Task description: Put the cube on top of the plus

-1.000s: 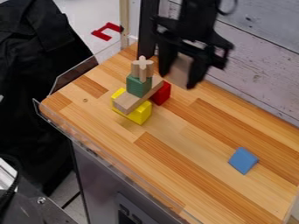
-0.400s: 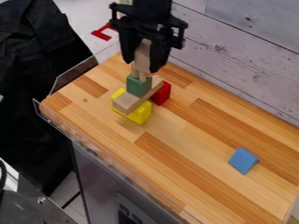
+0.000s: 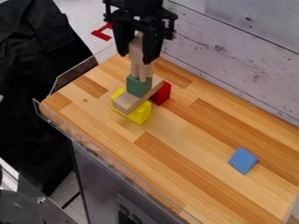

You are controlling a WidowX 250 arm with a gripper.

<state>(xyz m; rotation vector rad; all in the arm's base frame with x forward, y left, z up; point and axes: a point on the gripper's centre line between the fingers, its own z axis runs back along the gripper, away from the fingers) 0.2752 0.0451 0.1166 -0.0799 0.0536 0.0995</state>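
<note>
Pointing downward above green block (image 3: pixel 138 86), gripper (image 3: pixel 136 57) grasps wooden cube (image 3: pixel 136 48) between 2 fingers (image 3: pixel 152 47), near plus (image 3: pixel 147 71).

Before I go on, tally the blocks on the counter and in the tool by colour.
Yellow block: 1
Red block: 1
Green block: 1
Blue block: 1
Bare wood: 3 (plank, plus, cube in the tool)
Total: 7

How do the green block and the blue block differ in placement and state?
The green block rests on a wooden plank; the blue block lies directly on the tabletop. The green block bears the wooden plus, while the blue block bears nothing. Each is one plain colour.
</note>
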